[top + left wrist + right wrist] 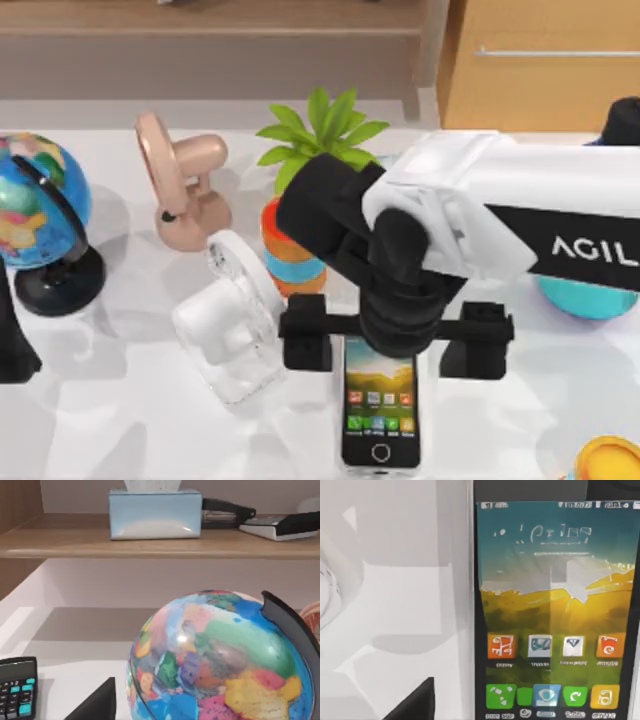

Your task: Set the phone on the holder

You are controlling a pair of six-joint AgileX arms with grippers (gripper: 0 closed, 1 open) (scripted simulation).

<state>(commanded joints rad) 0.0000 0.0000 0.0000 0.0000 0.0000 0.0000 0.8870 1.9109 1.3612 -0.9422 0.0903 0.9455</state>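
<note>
The phone (380, 415) lies flat and face up on the white counter (500, 430), directly under the right claw (396, 345). It is slim and black-edged, with a green-and-orange landscape screen, rows of small app icons (552, 647) and a round home button at its near end. The right claw hangs spread wide above the phone's far end, one finger on each side of it, gripping nothing. Just beside the claw sits a clear white holder (232, 330). Beyond stand a potted plant (310, 190), a pink stand (180, 190) and a globe (40, 215). The left claw is parked near the globe; I cannot tell its state.
</note>
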